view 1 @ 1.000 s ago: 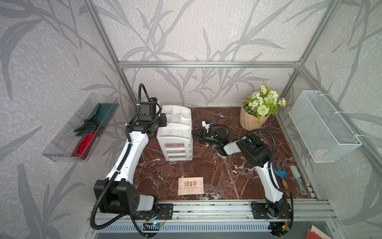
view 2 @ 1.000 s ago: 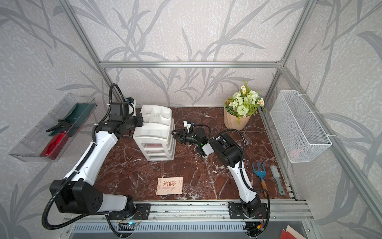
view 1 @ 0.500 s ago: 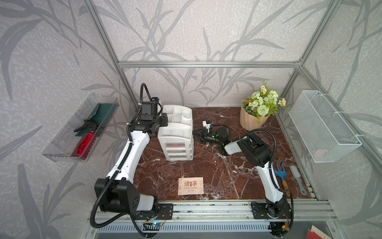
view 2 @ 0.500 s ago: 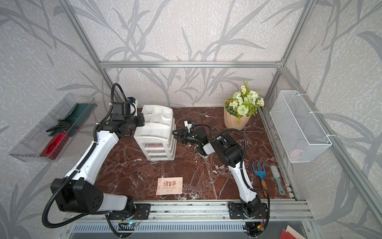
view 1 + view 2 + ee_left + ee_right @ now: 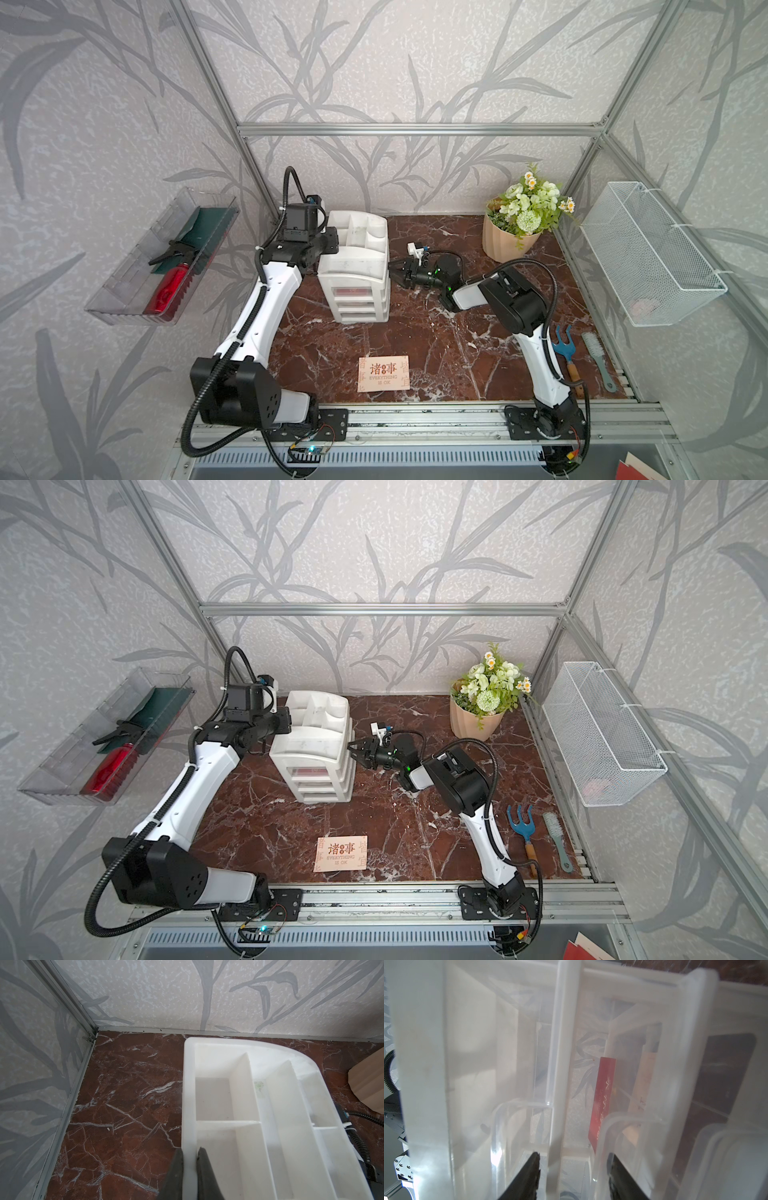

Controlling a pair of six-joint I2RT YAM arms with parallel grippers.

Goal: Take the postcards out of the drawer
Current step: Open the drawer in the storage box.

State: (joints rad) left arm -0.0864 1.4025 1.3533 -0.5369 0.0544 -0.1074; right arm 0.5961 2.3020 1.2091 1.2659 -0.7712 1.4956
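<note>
Scanning both top views first. White organizer (image 5: 359, 266) stands upright at the back of the marble worktop (image 5: 449, 357), left of centre. Left end effector (image 5: 333, 246) sits at the organizer's top rim, on its left side. Right end effector (image 5: 395, 275) points at the right flank, level with the top drawer (image 5: 380, 291). Red card (image 5: 360, 293) shows through that drawer's clear front. One peach card (image 5: 384, 373) lies flat on the worktop near the front edge, print up, well apart from the organizer. Flower pot (image 5: 509, 245) is at the back right. Rake (image 5: 564, 347) and brush (image 5: 597, 359) lie side by side along the right edge. Same layout in the paired view: organizer (image 5: 309, 750), peach card (image 5: 341, 853), right end effector (image 5: 352, 750).

Left wrist view. Left end effector (image 5: 190, 1152) is clenched on the organizer's (image 5: 270, 1105) rim wall. One of the fingers (image 5: 179, 1167) is outside the wall, its mate inside a compartment.

Right wrist view, blurred. Right end effector (image 5: 573, 1160) is released, fingers (image 5: 529, 1174) parted with a white frame bar between them. Cannot tell whether they touch the bar or the drawer lip. Red card (image 5: 604, 1101) shows through a translucent drawer wall. Second peach card (image 5: 643, 1084) is just beside it. Cannot tell whether the two touch.
</note>
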